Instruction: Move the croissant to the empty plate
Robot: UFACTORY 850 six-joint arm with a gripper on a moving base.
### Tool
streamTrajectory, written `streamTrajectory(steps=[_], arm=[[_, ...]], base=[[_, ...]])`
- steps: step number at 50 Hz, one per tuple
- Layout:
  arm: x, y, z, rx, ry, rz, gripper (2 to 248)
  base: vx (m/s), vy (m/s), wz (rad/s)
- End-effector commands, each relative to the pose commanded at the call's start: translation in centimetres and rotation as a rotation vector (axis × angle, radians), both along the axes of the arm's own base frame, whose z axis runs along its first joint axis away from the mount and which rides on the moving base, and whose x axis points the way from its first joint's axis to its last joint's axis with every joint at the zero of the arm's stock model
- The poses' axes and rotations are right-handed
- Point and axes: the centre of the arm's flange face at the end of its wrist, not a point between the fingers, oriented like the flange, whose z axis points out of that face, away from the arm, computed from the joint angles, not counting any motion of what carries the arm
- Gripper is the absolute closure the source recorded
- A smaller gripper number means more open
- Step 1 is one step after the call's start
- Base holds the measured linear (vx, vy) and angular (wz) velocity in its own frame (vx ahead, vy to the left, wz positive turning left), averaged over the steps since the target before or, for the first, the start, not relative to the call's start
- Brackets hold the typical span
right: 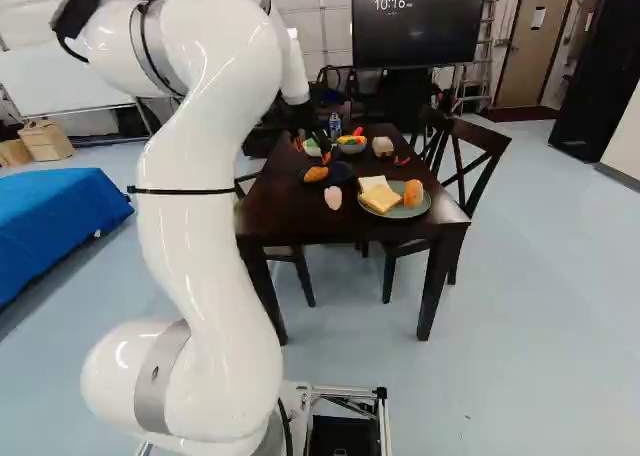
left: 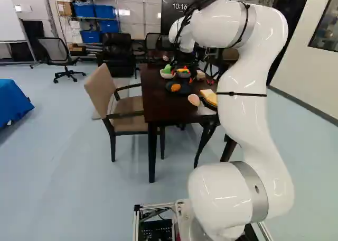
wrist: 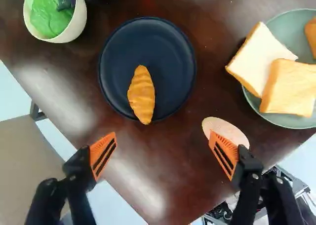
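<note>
I can see just part of the pale bowl with crinkly green stuff in my wrist view. Next, the bumpy, pointy croissant is on the round blue plate, one tip over its rim. It lies ahead of the gap in my gripper, whose fingers are wide apart. One finger hides some of the pink oval. The green plate, with flat, square bread and a roll, is cut off there.

The table holds a green plate by its near right corner, a pale oval piece, a navy plate toward its left edge, and two bowls beyond.
</note>
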Motion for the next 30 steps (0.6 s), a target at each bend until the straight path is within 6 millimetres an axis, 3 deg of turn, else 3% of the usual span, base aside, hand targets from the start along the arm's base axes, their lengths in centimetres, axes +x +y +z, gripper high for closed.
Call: streamTrajectory(steps=[17, 30], arm=[[-3.2, 0.2, 1.1, 0.000, 0.011, 0.002, 3], [-3.3, 0.2, 1.1, 0.000, 0.011, 0.002, 3]], base=[[0.000, 0.000, 0.000], [0.000, 0.000, 0.000]])
